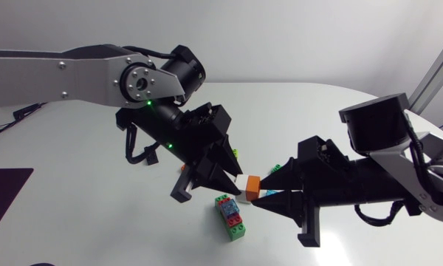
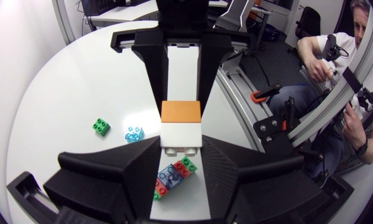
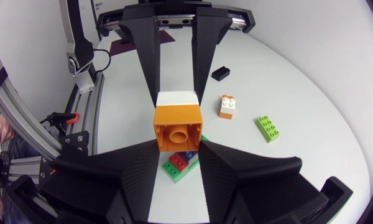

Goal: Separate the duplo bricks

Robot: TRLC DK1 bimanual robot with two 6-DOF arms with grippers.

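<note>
Left gripper (image 2: 181, 144) pinches the white brick (image 2: 181, 134), right gripper (image 3: 178, 140) the orange brick (image 3: 178, 127); both should probably pull straight apart.

You've got a white brick (image 2: 181, 137) stuck to an orange brick (image 2: 180, 112): white pinched in your left end effector (image 2: 181, 142), orange in the right end effector (image 3: 179, 147). A green-red-blue stack (image 1: 229, 214) lies on the desk (image 1: 96, 222) beneath them.
</note>
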